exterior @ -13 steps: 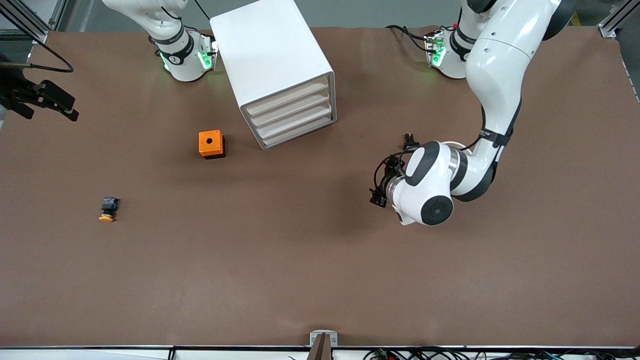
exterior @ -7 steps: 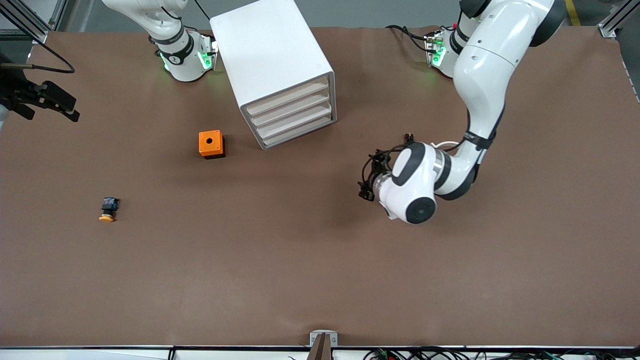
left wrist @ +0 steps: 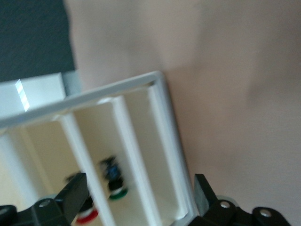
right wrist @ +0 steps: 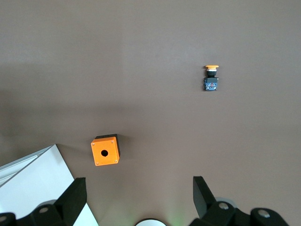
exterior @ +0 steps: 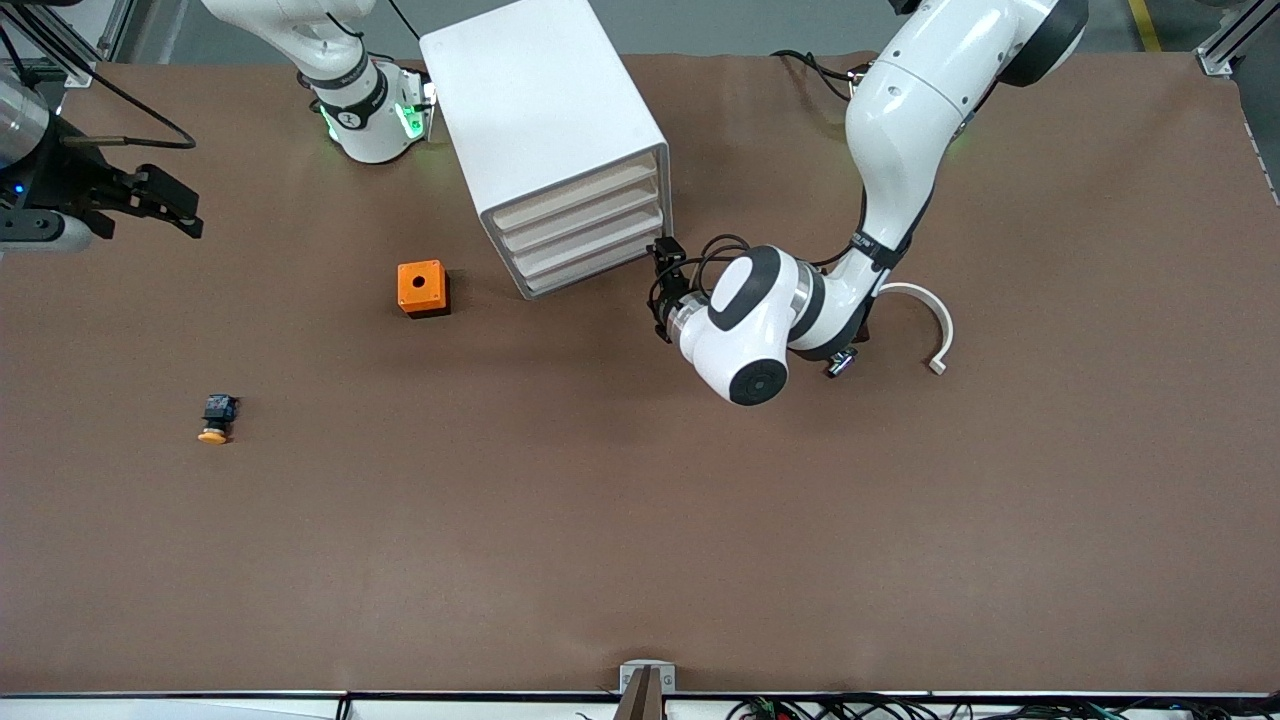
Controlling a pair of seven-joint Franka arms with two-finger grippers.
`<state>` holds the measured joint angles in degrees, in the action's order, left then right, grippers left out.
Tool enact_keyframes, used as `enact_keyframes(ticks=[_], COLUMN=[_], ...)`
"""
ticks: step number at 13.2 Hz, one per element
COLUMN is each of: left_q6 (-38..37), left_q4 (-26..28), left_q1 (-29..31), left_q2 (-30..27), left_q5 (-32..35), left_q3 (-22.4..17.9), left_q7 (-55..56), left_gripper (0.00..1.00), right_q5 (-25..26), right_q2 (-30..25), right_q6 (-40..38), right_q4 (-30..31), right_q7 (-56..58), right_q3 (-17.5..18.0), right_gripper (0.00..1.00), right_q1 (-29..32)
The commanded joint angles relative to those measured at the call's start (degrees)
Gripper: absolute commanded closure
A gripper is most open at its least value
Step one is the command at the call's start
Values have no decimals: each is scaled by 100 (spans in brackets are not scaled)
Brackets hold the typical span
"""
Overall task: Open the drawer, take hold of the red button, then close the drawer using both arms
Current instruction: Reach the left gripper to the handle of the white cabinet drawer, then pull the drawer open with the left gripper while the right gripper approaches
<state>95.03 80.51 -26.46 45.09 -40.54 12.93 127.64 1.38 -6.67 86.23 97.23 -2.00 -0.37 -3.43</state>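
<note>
The left gripper [exterior: 668, 285], wide open and empty, sits at the cabinet [exterior: 545, 130] front by the closed drawer [exterior: 590, 262]. The button [left wrist: 87, 214] shows inside. The right gripper [exterior: 165, 205] moves, open and empty, above the counter [exterior: 640, 520] edge at the right arm's end.

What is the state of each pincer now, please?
Left pincer: open, empty, at the cabinet's drawer fronts.
Right pincer: open, empty, in the air at the right arm's end of the table.

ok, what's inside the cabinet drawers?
Through the cabinet front, the left wrist view shows a red-capped button, partly hidden by a gripper finger, and a green-capped one. The rest is covered.
</note>
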Motion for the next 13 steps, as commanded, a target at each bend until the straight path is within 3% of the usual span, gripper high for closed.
enact_keyframes(ticks=[1,3,6,9,13], left_q6=[-230,-327,-336,-345,-336], left_q4=[-70,-70,-70,-61,-70], left_q1=[-52,-245,-438,-491,-562], left_q2=[122,149,281,307,421], left_q5=[-750,-929,-946,-1060,-1360], left_q3=[-36,-36,-36,-36,-36], left_q7=[682,998,1079,1176,1272], left_gripper=[0,5,44,57,58], right_q5=[82,91,126,29,29], right_q2=[8,8,26,166,280], right_q6=[-273,-274,-274,-186,-151], right_q4=[-134,-274,-432,-398,-380], right_q7=[-273,-1228,-2694,-3982,-5739], right_q3=[-25,-25,-25,-16,-16], right_gripper=[0,0,0,0,0], right_q1=[-385,-789,-1465,-2019,-2793])
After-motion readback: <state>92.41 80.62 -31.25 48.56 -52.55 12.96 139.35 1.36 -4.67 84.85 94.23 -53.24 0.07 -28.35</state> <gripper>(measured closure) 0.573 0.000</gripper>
